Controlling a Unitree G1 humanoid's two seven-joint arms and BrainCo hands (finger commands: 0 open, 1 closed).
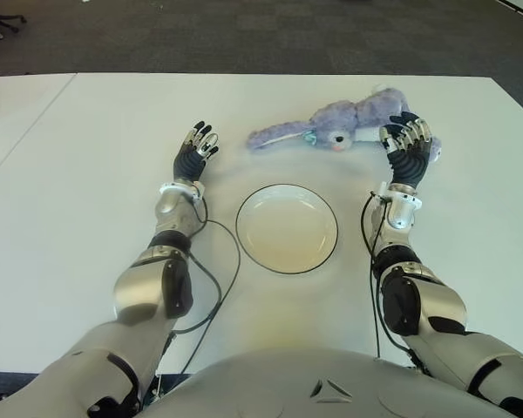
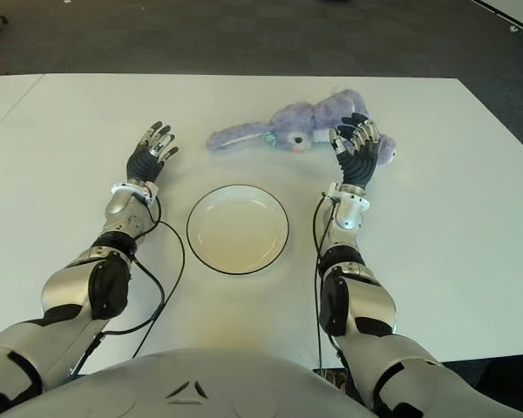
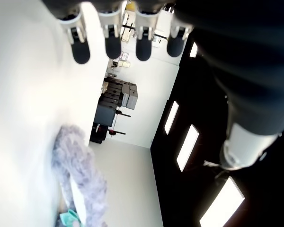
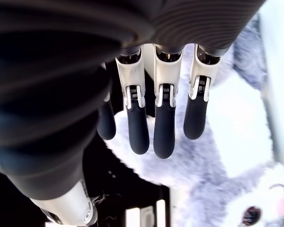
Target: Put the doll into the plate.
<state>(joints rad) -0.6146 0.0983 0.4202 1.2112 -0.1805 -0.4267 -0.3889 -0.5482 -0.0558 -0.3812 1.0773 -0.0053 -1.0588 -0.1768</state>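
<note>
We saw the doll (image 1: pixel 344 124) lying near the table's (image 1: pixel 87 139) far edge, beyond the empty plate (image 1: pixel 287 228). Our right hand (image 1: pixel 408 148) hovered over its body, fingers spread, gripping nothing. Our left hand (image 1: pixel 194 152) showed left of the plate, fingers extended and empty, with nothing between doll and plate.

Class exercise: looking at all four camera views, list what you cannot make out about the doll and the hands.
- Eye views: the right hand covers part of the doll, hiding whether the fingers touch it.
- Right wrist view: the doll is cut off by the edges; fingers hang before it, contact unclear.
- Left wrist view: the plate is out of frame.
</note>
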